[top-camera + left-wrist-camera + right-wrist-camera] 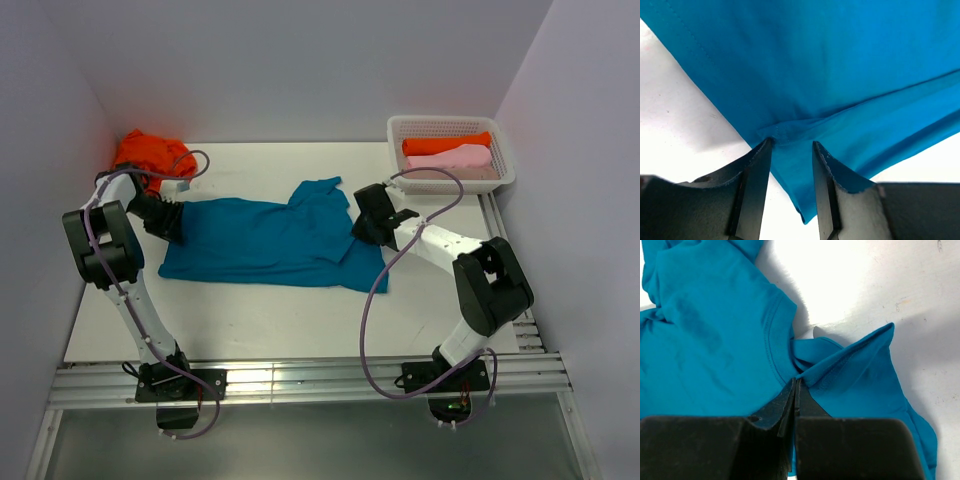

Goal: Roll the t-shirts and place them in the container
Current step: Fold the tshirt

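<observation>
A teal-blue t-shirt (pixel 260 240) lies spread flat across the middle of the table, its collar end to the right. My left gripper (pixel 178 222) is at the shirt's left edge. In the left wrist view its fingers (pixel 792 146) stand open, with a corner of the teal cloth (pixel 830 65) lying loose between them. My right gripper (pixel 358 228) is at the collar end. In the right wrist view it (pixel 796 382) is shut on a fold of the teal shirt (pixel 710 340) beside the neckline.
A crumpled orange t-shirt (pixel 150 155) lies at the back left corner, behind the left arm. A white lattice basket (pixel 505 165) at the back right holds a rolled orange shirt (pixel 445 143) and a rolled pale pink one (pixel 452 158). White walls enclose the table.
</observation>
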